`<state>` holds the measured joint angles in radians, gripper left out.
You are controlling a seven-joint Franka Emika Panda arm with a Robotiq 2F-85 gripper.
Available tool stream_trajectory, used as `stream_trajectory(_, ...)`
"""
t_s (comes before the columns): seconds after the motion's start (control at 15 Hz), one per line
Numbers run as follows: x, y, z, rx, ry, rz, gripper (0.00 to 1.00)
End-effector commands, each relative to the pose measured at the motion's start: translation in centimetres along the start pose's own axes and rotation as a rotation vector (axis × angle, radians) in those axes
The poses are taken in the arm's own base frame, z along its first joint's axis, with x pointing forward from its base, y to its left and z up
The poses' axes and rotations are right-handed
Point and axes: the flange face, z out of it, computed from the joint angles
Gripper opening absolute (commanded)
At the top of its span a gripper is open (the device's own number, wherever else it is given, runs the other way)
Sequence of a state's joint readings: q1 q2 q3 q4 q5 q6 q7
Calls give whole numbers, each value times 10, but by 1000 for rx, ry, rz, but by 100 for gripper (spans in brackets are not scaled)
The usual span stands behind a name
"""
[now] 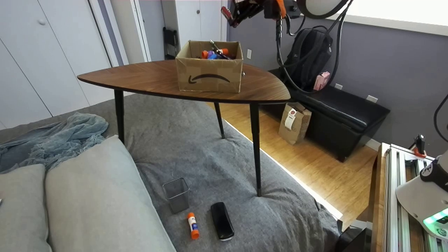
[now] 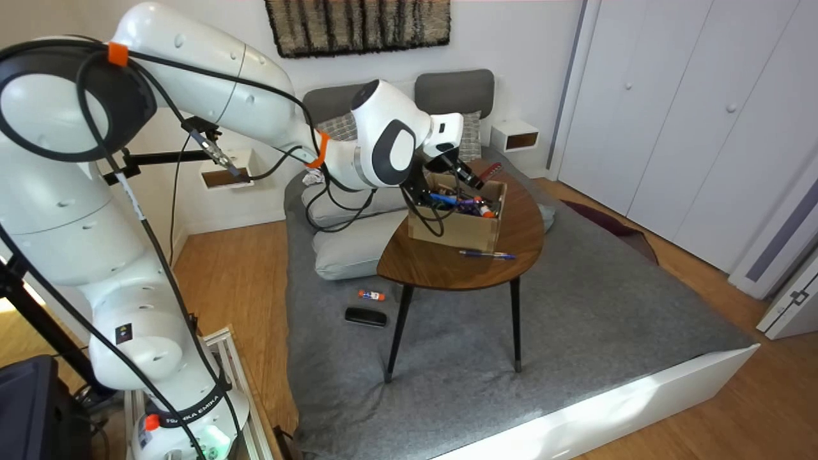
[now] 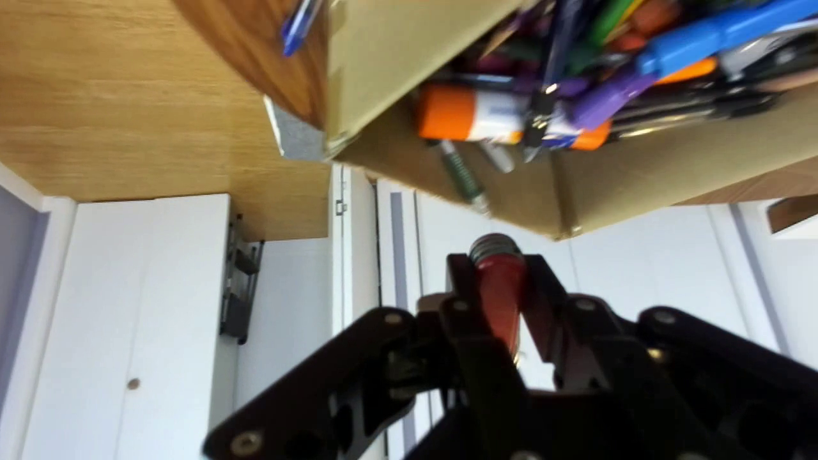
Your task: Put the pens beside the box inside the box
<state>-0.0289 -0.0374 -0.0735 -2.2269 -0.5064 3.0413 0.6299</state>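
The tan cardboard box [image 1: 210, 79] stands open-topped on the wooden table in both exterior views [image 2: 450, 230]. Several pens, markers and a glue stick [image 3: 447, 113] lie inside it. My gripper [image 3: 498, 271] is shut on a red pen [image 3: 505, 294] with a ribbed grey end. The red pen also shows in both exterior views [image 1: 227, 13] [image 2: 490, 171]. The gripper [image 2: 474, 179] holds it above the box, near the box's rim. A blue pen [image 2: 487, 254] lies on the table beside the box; its tip shows in the wrist view [image 3: 295, 32].
The wooden table [image 1: 140, 75] has thin black legs and stands on a grey-covered bed [image 2: 613, 306]. A glue stick [image 1: 193, 225], a black case [image 1: 222, 221] and a mesh cup [image 1: 176, 196] lie on the bed below. Loose cables [image 2: 441, 223] hang from the arm in front of the box.
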Motion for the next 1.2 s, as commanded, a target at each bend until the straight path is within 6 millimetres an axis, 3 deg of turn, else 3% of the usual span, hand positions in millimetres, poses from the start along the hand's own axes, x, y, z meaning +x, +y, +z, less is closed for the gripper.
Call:
stream_trajectory(0.0,-27,-49,1,97,-62,-61,6)
stream_trajectory(0.13,-36,-74,1,141,-89,-113,6)
stream_trajectory(0.27,-36,-88,1,165,-97,-152,6)
stream_trajectory(1.07,-39,-83,10,226,-204,-374,6)
stream_trajectory(1.13,-37,-81,10,229,-211,-382,13)
